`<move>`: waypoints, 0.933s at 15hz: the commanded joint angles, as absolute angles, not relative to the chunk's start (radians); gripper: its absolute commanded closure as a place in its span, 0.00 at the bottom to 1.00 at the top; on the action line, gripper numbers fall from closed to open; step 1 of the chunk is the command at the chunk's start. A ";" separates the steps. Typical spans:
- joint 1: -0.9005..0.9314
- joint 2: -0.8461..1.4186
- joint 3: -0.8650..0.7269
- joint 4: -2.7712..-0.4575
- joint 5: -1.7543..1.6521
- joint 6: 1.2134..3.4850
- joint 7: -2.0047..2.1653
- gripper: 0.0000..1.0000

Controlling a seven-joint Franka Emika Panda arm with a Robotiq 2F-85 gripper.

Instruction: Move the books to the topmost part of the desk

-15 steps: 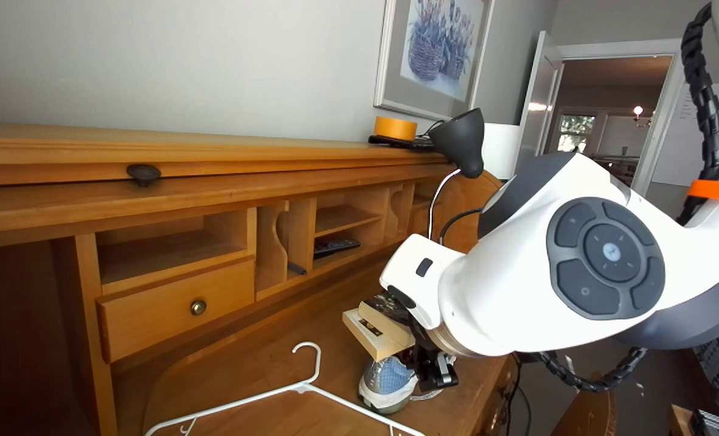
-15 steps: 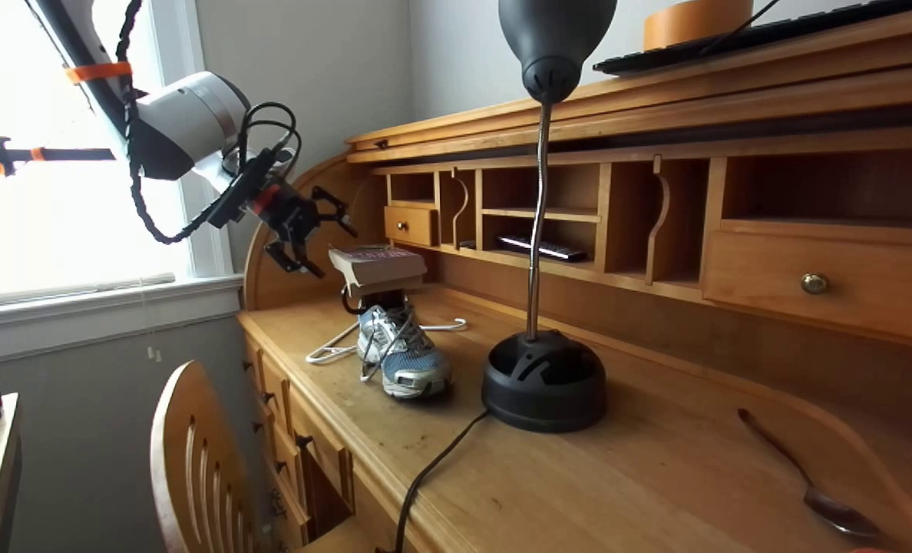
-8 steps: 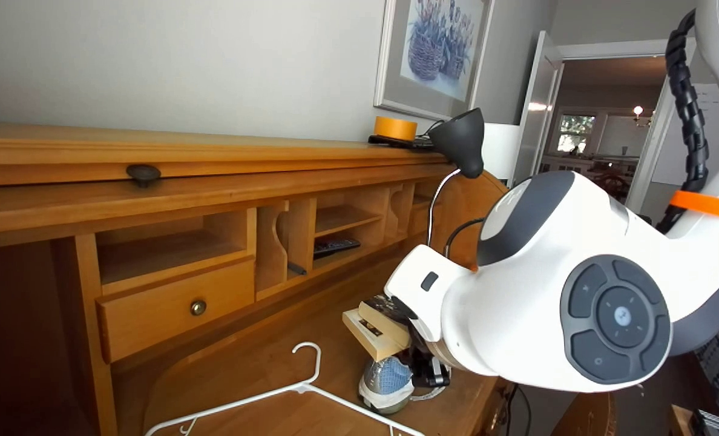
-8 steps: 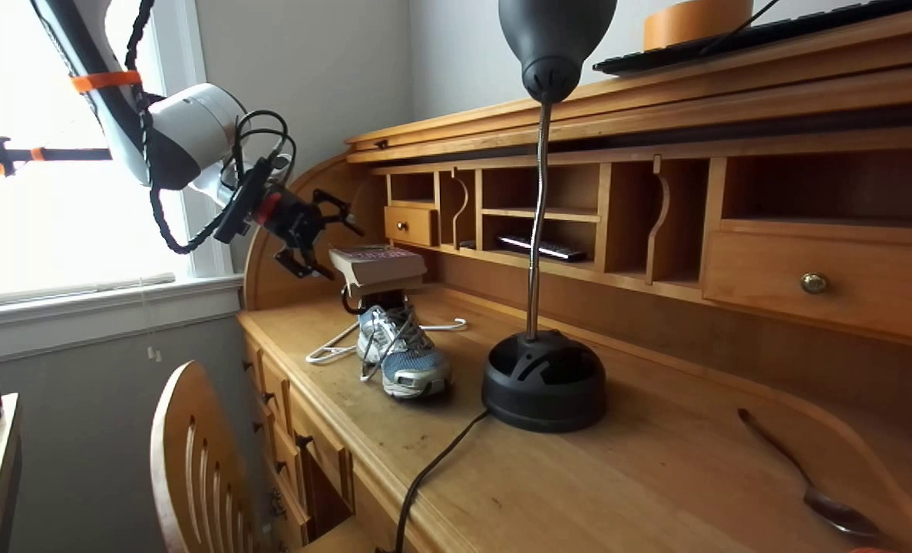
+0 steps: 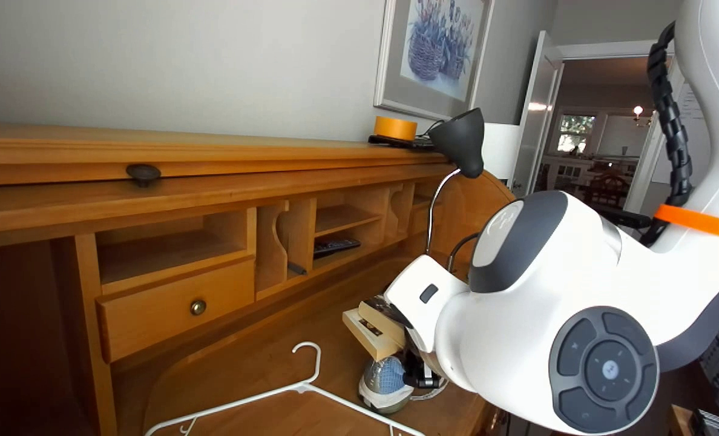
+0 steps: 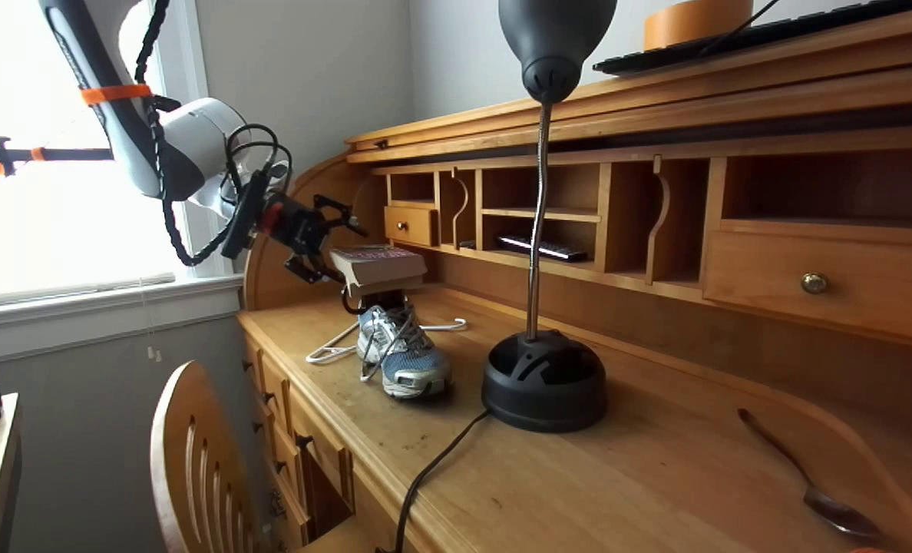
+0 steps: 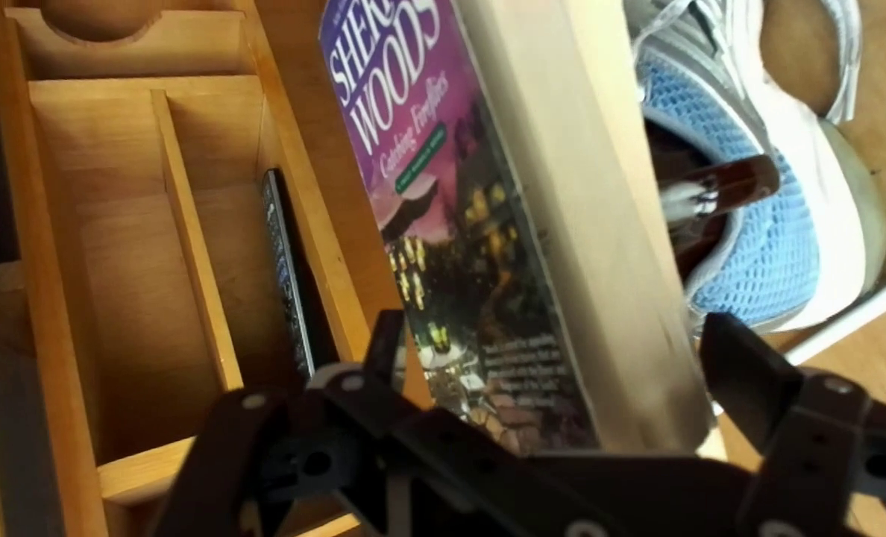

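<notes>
The books (image 5: pixel 380 330) are a small stack with cream edges, also in an exterior view (image 6: pixel 383 267). In the wrist view the top book (image 7: pixel 480 261) shows a purple and dark picture cover. The stack sits raised above the blue-and-white sneaker (image 6: pixel 402 357), over a dark object mostly hidden beneath it. My gripper (image 6: pixel 351 255) is open at the near end of the stack. In the wrist view the gripper (image 7: pixel 553 335) has one finger on each side of the stack, with small gaps. The desk (image 5: pixel 214 145) has a long flat top ledge above its cubbyholes.
A black lamp (image 6: pixel 544 384) stands on the desktop beside the sneaker. A white hanger (image 5: pixel 302 386) lies close to the sneaker. A keyboard (image 6: pixel 648 60) and orange tape roll (image 6: pixel 694 21) lie on the top ledge. A spoon (image 6: pixel 809 480) lies on the desktop.
My open gripper has moved forward and slightly down toward the books, and its fingertips are now closer to the stack's end. The books, sneaker and lamp have not moved.
</notes>
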State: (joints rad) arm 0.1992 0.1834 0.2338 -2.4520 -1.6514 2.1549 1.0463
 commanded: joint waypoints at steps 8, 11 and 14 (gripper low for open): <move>0.219 0.266 0.243 -2.411 -1.690 2.045 1.173 0.00; 0.218 0.282 0.242 -2.404 -1.694 2.038 1.181 0.00; 0.217 0.291 0.242 -2.399 -1.709 2.039 1.184 0.00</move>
